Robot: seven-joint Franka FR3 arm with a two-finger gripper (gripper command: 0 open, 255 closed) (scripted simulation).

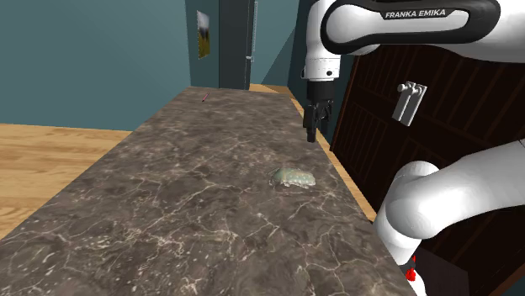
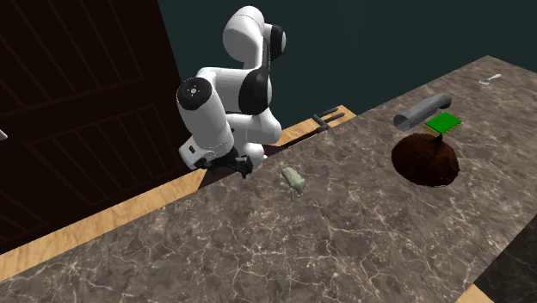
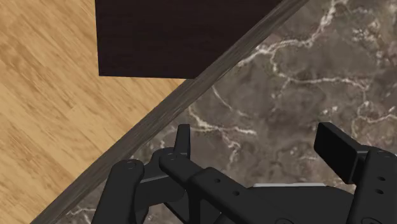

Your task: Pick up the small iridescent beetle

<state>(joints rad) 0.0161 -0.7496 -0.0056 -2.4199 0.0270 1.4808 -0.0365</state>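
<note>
Gripper (image 1: 312, 133) fingers spread, empty, above the counter (image 1: 193, 202) edge; beetle (image 1: 292, 177) lies apart to one side, below the tips, not between them.

White Franka arm (image 2: 215, 125) wearing dark joints and an all-black gripper (image 1: 312, 132)

Its rounded, glossy white links are meeting at dark grey joint rings, and one black band (image 1: 425, 14) is carrying the white lettering FRANKA EMIKA. A small red mark (image 1: 410, 272) is showing low on the near link. The gripper's body and flat-tipped fingers (image 3: 337, 149) are showing matte black, with small round screw recesses
</note>
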